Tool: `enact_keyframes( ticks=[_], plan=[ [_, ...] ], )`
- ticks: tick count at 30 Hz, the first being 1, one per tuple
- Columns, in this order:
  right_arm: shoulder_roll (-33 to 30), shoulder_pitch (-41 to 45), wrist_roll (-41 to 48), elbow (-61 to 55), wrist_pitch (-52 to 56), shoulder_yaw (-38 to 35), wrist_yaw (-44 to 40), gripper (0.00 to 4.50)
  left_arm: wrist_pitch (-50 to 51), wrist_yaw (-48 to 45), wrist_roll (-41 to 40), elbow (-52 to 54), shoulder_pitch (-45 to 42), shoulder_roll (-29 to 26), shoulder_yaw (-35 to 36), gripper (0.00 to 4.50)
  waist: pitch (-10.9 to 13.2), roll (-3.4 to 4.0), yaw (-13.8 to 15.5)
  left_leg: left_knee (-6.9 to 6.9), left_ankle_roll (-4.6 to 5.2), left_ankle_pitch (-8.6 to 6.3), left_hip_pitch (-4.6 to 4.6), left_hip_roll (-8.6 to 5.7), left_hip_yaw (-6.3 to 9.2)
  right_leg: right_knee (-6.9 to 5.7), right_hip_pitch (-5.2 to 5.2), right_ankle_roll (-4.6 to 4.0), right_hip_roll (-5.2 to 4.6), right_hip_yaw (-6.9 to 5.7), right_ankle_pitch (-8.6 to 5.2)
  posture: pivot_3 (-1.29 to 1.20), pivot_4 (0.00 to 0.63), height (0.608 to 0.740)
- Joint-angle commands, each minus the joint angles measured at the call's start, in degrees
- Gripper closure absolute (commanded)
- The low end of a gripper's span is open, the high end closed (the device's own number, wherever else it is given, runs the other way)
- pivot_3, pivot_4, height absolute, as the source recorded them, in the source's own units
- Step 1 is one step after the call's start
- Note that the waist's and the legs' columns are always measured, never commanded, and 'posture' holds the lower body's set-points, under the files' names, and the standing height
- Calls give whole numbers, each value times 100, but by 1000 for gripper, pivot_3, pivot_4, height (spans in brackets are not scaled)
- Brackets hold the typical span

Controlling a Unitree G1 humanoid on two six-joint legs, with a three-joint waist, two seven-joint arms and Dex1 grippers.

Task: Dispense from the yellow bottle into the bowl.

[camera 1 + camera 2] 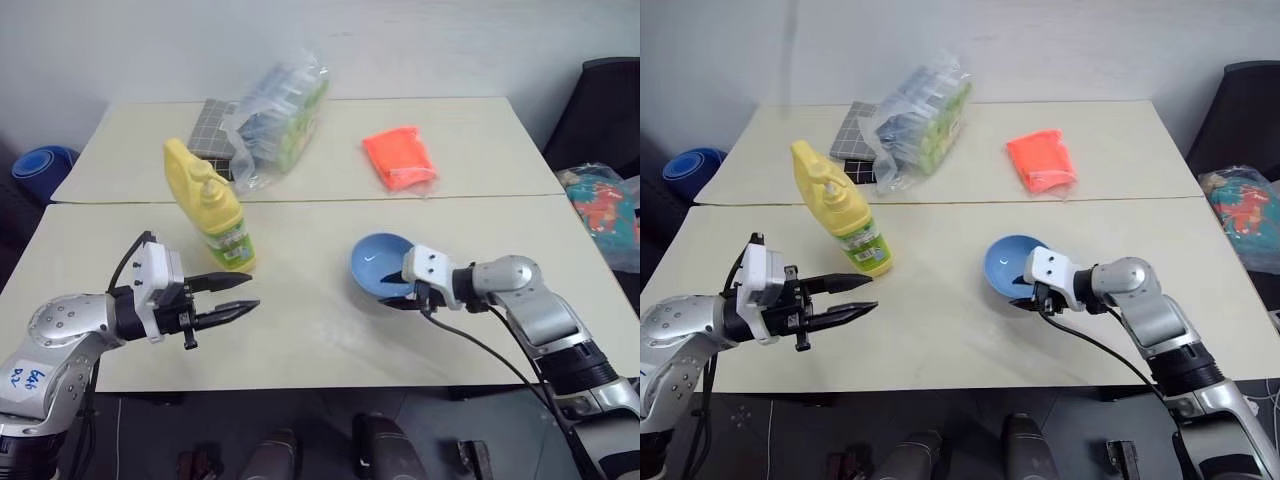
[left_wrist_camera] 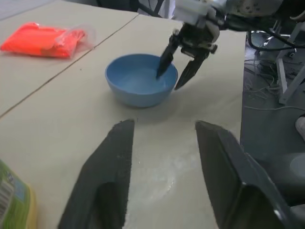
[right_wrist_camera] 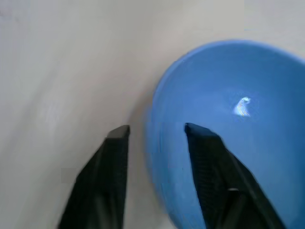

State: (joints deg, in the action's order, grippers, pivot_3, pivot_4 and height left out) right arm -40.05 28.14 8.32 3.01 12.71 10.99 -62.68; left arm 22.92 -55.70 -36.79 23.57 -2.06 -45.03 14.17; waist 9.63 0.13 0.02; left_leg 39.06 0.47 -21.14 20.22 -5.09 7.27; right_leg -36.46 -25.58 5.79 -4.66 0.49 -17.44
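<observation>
Right wrist view: the right end effector [image 3: 155,131] straddles the bowl [image 3: 248,119] rim, fingers parted; left eye view: the left end effector [image 1: 240,292], open, is beside the yellow bottle [image 1: 212,205].

Two beige tables [image 1: 480,150], white wall [image 1: 120,40]

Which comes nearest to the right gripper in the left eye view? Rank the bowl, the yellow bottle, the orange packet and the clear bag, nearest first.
1. The bowl: at the right gripper, whose open fingers straddle its near rim.
2. The orange packet: on the far table, beyond the bowl.
3. The yellow bottle: off to the left.
4. The clear bag: far table, left of the packet.
</observation>
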Motion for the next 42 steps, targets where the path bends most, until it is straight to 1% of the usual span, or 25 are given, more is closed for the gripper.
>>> enact_keyframes(
  ticks=[1, 2, 4, 7, 10, 14, 17, 18, 19, 23, 24, 27, 28, 32, 35, 37, 38, 40, 42],
  plan=[
    [17, -238, 363, -357, 0, -340, -38, 953, -209, 37, 65, 3, 0, 77, 102, 1055, 0, 0, 33, 2, 0, 0, 0, 0, 3, 0, 2, 0, 0, -2, 0, 0, 150, 740],
    [-18, -349, 390, -411, -20, -319, -117, 543, -223, 27, 78, 3, 6, 88, 92, 699, 0, 0, 50, 3, 0, 0, 0, 0, 3, 0, 3, 0, -1, -3, 0, 0, 150, 740],
    [-13, -480, 333, -437, -12, -254, -121, 0, -229, -20, 88, 1, 14, 89, 54, 125, 0, 0, 66, 3, 1, -1, 0, 0, 3, 0, 4, 0, 0, -3, 0, 0, 150, 740],
    [85, -498, 199, -336, 59, -146, -22, 0, -158, -61, 45, 24, 17, 95, 32, 125, 0, 0, 71, 3, 2, -1, -1, -1, 1, -1, 3, 0, -1, -1, 0, 0, 150, 740],
    [277, -361, 12, -61, 124, -26, 227, 0, -53, -92, -25, 43, -15, 82, 17, 125, 0, 0, 15, 3, 1, -1, -4, 3, 1, -4, 3, 0, 2, -1, 0, 0, 150, 740],
    [481, -224, -224, 329, -100, 129, 341, 0, 219, -150, -184, 81, -38, 6, 44, 57, 0, 0, -3, 2, 1, -1, -4, 3, 1, -5, 2, -2, 3, -1, -1, 0, 150, 740],
    [604, -176, -272, 500, -336, 165, 350, 567, 214, -124, -138, 95, -62, 18, 86, 0, 0, 0, -7, 2, 1, -1, -4, 2, 1, -4, 2, -2, 2, -1, -1, 0, 150, 740],
    [610, -160, -314, 533, -428, 185, 340, 954, 198, -118, -120, 89, -65, 24, 103, 0, 0, 0, -7, 2, 1, -1, -4, 3, 1, -4, 2, -2, 3, -1, -1, 0, 150, 740],
    [601, -152, -338, 549, -459, 203, 309, 1206, 193, -114, -116, 88, -62, 28, 120, 0, 0, 0, -7, 2, 1, -1, -4, 3, 1, -4, 2, -2, 3, -1, -1, 0, 150, 740],
    [615, -99, -441, 667, -709, 208, 279, 2676, 167, -107, -125, 122, -10, 38, 191, 0, 0, 0, -7, 2, 1, -1, -4, 1, 1, -4, 2, -2, 2, -1, -1, 0, 150, 740],
    [609, -81, -468, 691, -776, 211, 264, 3101, 166, -90, -134, 136, -1, 52, 214, 0, 0, 0, -7, 2, 0, -1, -4, 2, 1, -4, 2, -2, 2, -1, -1, 0, 150, 740],
    [596, 4, -462, 699, -931, 198, 158, 4028, 249, -1, -282, 208, 9, 80, 375, 0, 0, 0, -8, 2, 0, -1, -4, 2, 1, -4, 2, -2, 3, -1, -1, 0, 150, 740],
    [551, 46, -468, 656, -963, 218, 55, 4414, 351, 75, -449, 260, -11, 93, 489, 0, 0, 0, -8, 2, 1, -1, -4, 2, 1, -4, 2, -2, 3, -1, -1, 0, 150, 740],
    [434, 403, -380, 237, -872, 247, -354, 4463, 865, 542, -1433, 496, -231, 31, 1217, 0, 0, 0, -19, 3, 0, -1, -2, 6, 1, -6, -1, -2, 5, -1, -1, 0, 150, 740],
    [477, 862, -230, -177, -422, 347, -667, 4500, 1112, 948, -1982, 362, -682, -143, 1741, 489, 0, 0, -25, 5, 0, -1, -2, 6, 1, -7, -1, -2, 5, -1, -1, 0, 150, 740],
    [567, 1199, -129, -422, -42, 442, -815, 4500, 1160, 1211, -2188, 150, -1121, -237, 1944, 1031, 0, 0, -21, 5, -2, -2, -2, 10, 1, -7, -2, -2, 8, -2, 0, 0, 150, 740],
    [659, 1412, -80, -517, 192, 501, -834, 4500, 1137, 1333, -2217, -35, -1429, -277, 1979, 1359, 0, 0, -18, 5, -4, -3, -2, 10, 2, -7, -2, -2, 8, -2, -1, 0, 150, 740],
    [821, 1834, -30, -608, 543, 663, -950, 4500, 970, 1419, -2057, -455, -2024, -340, 1918, 1820, 0, 0, -19, 7, -5, -4, -3, 8, 3, -8, 0, -2, 8, -4, -1, 0, 150, 740],
    [959, 2124, -36, -586, 789, 761, -964, 4500, 944, 1424, -1989, -779, -2411, -366, 1832, 2456, 0, 0, -23, 8, -6, -3, -2, 8, 5, -7, -1, -3, 9, -7, 0, 0, 150, 740]
  ],
)
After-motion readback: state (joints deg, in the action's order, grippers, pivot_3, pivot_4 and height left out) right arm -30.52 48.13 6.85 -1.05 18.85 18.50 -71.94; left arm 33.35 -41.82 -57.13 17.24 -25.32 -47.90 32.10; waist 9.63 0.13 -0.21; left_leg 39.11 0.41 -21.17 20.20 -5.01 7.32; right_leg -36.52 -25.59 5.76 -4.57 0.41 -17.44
